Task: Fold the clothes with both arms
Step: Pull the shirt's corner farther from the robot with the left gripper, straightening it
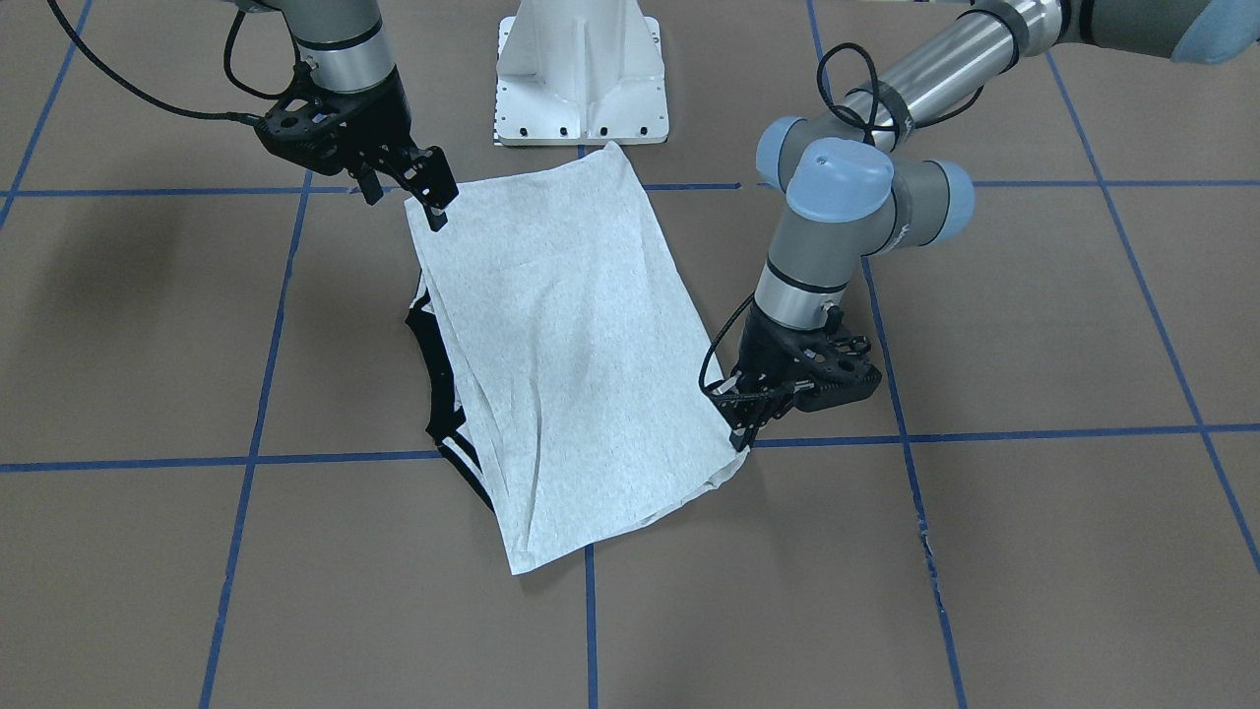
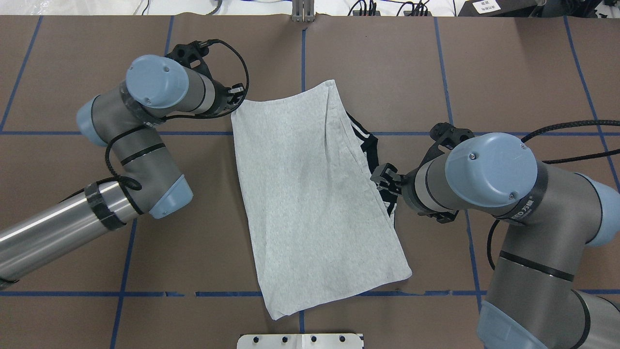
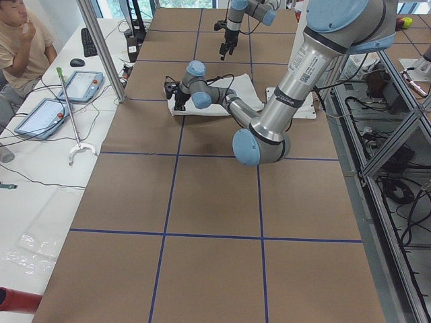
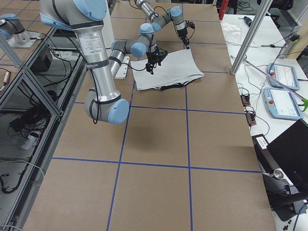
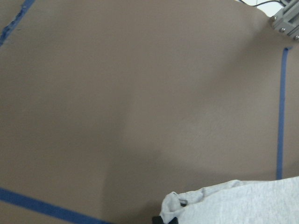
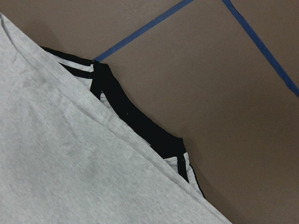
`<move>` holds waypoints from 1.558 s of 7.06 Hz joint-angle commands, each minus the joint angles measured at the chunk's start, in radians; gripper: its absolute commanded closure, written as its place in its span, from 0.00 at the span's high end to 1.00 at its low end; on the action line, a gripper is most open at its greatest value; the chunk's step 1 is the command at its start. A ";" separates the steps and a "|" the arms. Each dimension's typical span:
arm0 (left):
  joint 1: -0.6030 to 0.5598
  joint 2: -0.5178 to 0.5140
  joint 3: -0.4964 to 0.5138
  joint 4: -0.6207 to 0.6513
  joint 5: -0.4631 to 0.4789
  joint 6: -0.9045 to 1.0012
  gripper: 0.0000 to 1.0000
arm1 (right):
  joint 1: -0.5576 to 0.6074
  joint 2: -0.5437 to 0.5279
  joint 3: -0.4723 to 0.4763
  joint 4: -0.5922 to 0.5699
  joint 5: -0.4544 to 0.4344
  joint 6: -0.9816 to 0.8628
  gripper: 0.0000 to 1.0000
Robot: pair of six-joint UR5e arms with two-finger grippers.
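Seen from across the bench (image 1: 1034, 325), a grey shirt (image 1: 571, 345) lies folded with its plain side up, slanted over blue tape lines (image 1: 591, 611), just in front of a white pedestal (image 1: 581, 79). Its black collar (image 1: 433, 394) peeks out along one long edge. The right claw (image 1: 406, 202) is at a shirt corner near the pedestal, its fingers spread wide. The left claw (image 1: 745, 428) is at the opposite corner with its fingers narrow; it pinches the cloth. From overhead, the shirt lies between the two arms. Both side views show it small at the bench's far end, and one shows a seated person (image 3: 23, 40). The left wrist view shows a bunched shirt corner held above the brown bench. The right wrist view shows grey cloth overlapping the collar.
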 commanded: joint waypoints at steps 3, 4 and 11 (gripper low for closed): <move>-0.027 -0.188 0.362 -0.201 0.000 -0.053 0.00 | 0.001 0.001 -0.056 0.109 -0.010 0.013 1.00; -0.037 -0.206 0.419 -0.250 -0.002 -0.053 0.00 | 0.001 0.001 -0.057 0.109 -0.009 0.013 1.00; -0.096 -0.248 0.509 -0.321 -0.003 -0.050 0.32 | -0.129 0.010 -0.077 0.108 -0.068 0.015 1.00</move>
